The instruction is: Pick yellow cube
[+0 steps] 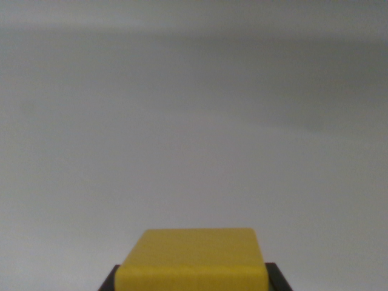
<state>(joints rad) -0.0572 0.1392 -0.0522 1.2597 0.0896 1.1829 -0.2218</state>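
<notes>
At bottom centre of the wrist view, the yellow cube point(193, 259) sits right up against the camera, flanked by two dark slivers, one on the wrist view's left and one on the wrist view's right. Those slivers are prob. the tips of the pincer point(193, 285), one each side of the cube, touching or v. nearly so. That would mean the pincer is narrowed to about cube width w/ the cube between its tips, and though so little of them shows, it's clamped, not just straddling. Why placed so: cube centred between the tips suits a square side grasp, faces parallel to the pads, so it shouldn't twist out.

Cube's top face and front edge are visible, corners rounded, finish smooth and matte, no marks.

Beyond the pincer, the worktop point(194, 151) is plain pale grey, featureless, soft-focus. Faint darker band across the far top, maybe shadow or a back edge; can't say which. Nothing else nearby. The cube is lifted well off the worktop, not resting on it.
</notes>
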